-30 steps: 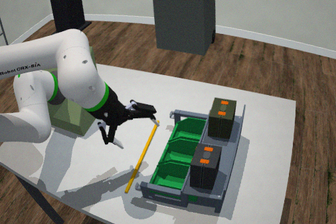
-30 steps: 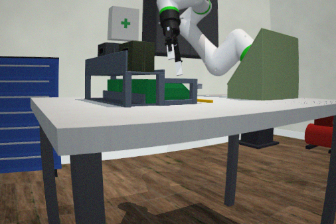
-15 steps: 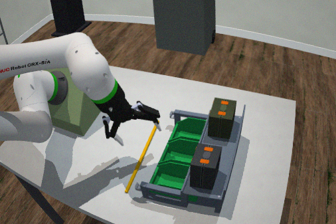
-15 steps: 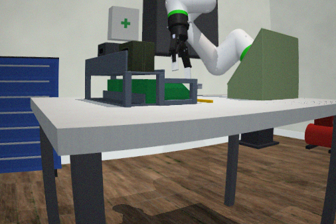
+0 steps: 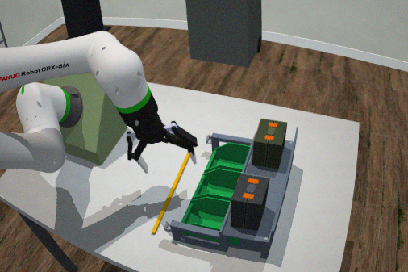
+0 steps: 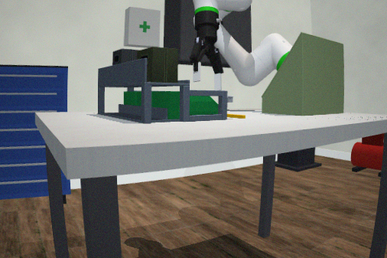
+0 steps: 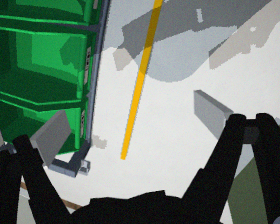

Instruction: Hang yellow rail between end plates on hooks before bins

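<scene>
The yellow rail (image 5: 171,191) lies flat on the white table, left of the green bins (image 5: 214,186) and roughly parallel to their front. It also shows in the wrist view (image 7: 143,72), and one end of it in the exterior view (image 6: 235,115). The two hooks stick out of the grey rack, one at the far end (image 5: 210,139) and one at the near end (image 5: 168,225); nothing hangs on them. My gripper (image 5: 167,160) (image 6: 206,79) is open and empty. It hovers above the rail's far end, clear of the table, with the rail's end between its fingers in the wrist view (image 7: 133,125).
The grey rack (image 6: 160,96) holds the bins and two dark boxes with orange marks (image 5: 269,143) (image 5: 250,202). A green sloped block (image 5: 94,122) covers the arm's base at the left. The table's edge is close in front of the rail's near end.
</scene>
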Tool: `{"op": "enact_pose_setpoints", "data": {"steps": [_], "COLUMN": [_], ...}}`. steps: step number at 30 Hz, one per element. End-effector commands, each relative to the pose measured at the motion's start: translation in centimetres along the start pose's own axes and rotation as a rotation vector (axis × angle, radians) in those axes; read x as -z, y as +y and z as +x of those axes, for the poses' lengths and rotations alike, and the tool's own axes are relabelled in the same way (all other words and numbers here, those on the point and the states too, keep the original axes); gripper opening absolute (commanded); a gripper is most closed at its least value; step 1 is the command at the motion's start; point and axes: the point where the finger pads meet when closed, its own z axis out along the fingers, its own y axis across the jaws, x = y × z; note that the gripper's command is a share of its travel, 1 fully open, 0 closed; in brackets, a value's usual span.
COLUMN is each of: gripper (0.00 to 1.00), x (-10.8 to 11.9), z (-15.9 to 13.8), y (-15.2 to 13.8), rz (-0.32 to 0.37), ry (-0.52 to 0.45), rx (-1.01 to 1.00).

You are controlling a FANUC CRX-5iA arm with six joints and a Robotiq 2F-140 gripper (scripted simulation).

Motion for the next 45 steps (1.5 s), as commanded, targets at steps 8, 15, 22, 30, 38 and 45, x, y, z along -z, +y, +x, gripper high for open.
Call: {"op": "enact_pose_setpoints", "data": {"steps": [8, 15, 22, 30, 38, 45], "gripper": [1.00, 1.00, 1.00, 1.00, 1.00, 1.00], "x": [0.26, 0.43, 0.43, 0.64, 0.64, 0.74], "z": [0.13, 0.24, 0.24, 0.37, 0.37, 0.44], "y": [-0.06, -0.08, -0.08, -0.12, -0.12, -0.13], "rz": [-0.049, -0.081, -0.081, -0.161, -0.161, -0.170], "ry": [0.051, 0.084, 0.084, 0.167, 0.167, 0.176], "rx": [-0.100, -0.165, -0.165, -0.329, -0.329, -0.348]}}
